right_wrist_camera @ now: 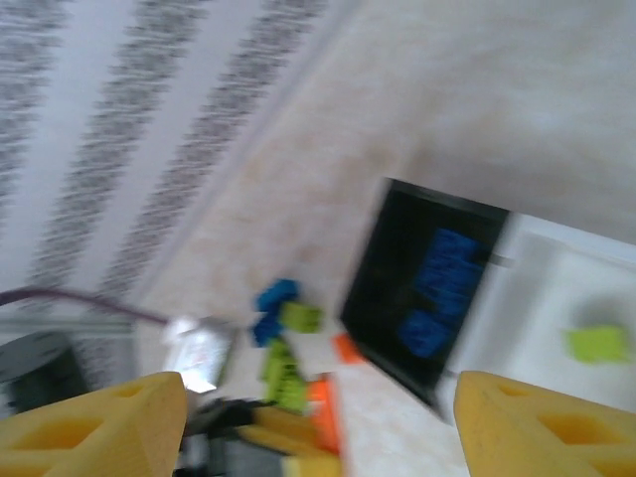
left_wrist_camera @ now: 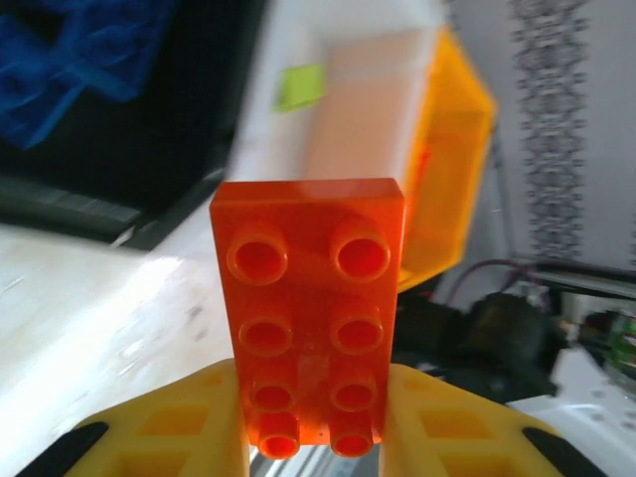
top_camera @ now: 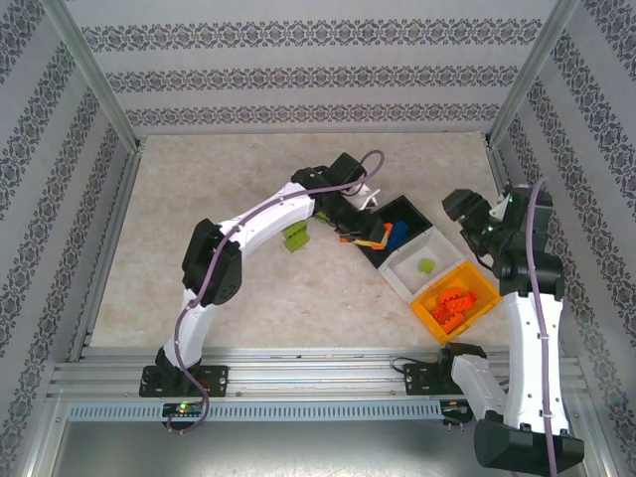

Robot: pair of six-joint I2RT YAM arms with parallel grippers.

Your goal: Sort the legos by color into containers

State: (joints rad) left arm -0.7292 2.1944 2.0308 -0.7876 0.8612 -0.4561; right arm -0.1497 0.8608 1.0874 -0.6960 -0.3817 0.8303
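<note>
An orange eight-stud brick [left_wrist_camera: 310,318] is gripped upright; black bin [top_camera: 415,209] holds blue bricks [top_camera: 398,235], white bin [top_camera: 405,275] a green brick [top_camera: 425,265], yellow bin [top_camera: 484,295] orange bricks [top_camera: 452,303].

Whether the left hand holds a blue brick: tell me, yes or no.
No, the left hand clamps an orange brick, not a blue one.

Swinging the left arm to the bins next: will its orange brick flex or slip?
Probably stiff: the orange Lego brick shows straight edges. Glossy plastic pinched only at its lower end between the fingers could pivot or slip.
</note>
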